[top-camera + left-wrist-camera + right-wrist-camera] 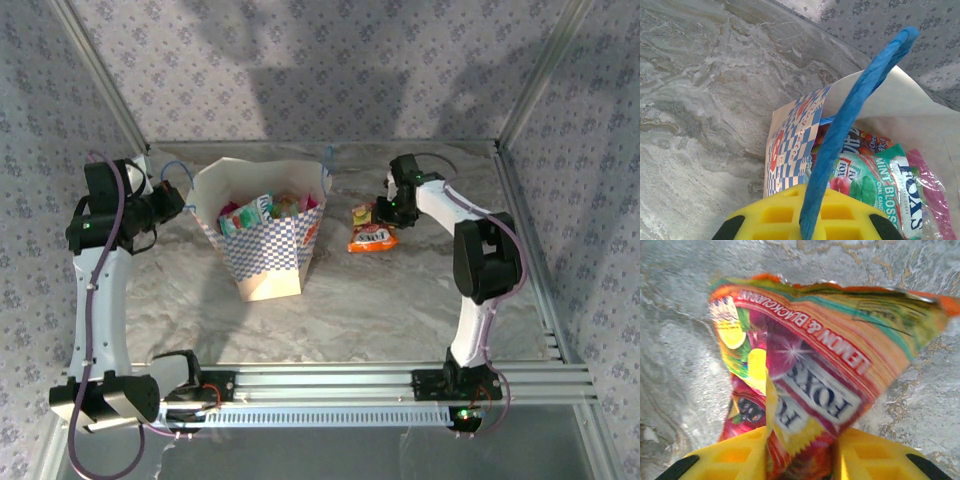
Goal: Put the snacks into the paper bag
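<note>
packet in the right gripper (pixel 800 460): a fox's lemon & blackcurrant packet (pixel 815 365), orange-edged, one end between the yellow fingers (pixel 875 455), which are part open, its long axis running straight away from the hand. from above, the right gripper (pixel 384 210) sits at the far right of the table (pixel 400 310), over that packet (pixel 372 238) and a smaller orange packet (pixel 362 213) just beside it. the paper bag (pixel 270 260) lies to its left across a bare stretch of table, mouth upward, taller than any packet, so i judge the packet must rise over the rim before it goes in. the right arm is the nearer one to the loose packets

the left gripper (pixel 172 203) is at the bag's left side, clamped shut on the blue cord handle (pixel 855 110), holding the mouth open; the left gripper (pixel 807 222) looks down on a mint packet (pixel 875 185) already inside

hard to make out: the right fingertips are buried under crumpled film, the arm covers part of the grip from above, whether the packet is lifted clear of the table is unclear, and the packets deeper in the bag cannot be counted
</note>
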